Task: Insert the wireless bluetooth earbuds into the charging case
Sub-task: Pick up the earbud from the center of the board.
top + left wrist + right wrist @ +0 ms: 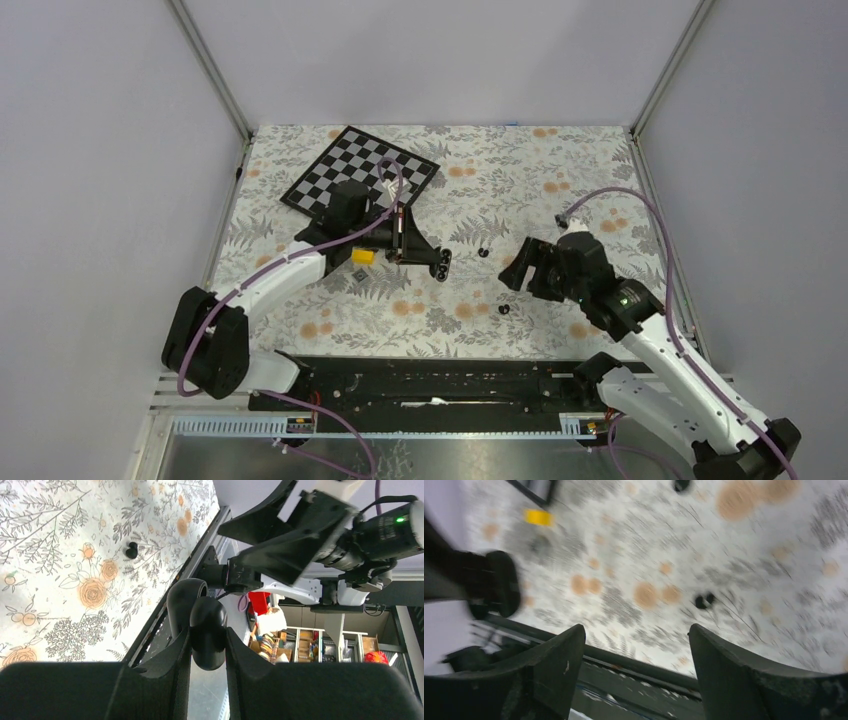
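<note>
My left gripper [428, 257] is shut on the black charging case [441, 264] and holds it above the mat with its lid open. In the left wrist view the case [207, 630] sits pinched between the fingers of the left gripper [207, 647]. One small black earbud [484, 252] lies on the mat right of the case. Another [504, 309] lies nearer the front edge. My right gripper [514, 273] is open and empty above the mat between them. Its blurred wrist view shows the right gripper [636, 630], two black buds [704, 600] and the case [501, 582]. No pale buds show.
A small yellow block [363, 256] lies just left of the left gripper. A checkerboard [360, 170] lies at the back left. A black rail [430, 380] runs along the table's front edge. Grey walls enclose the floral mat [520, 170].
</note>
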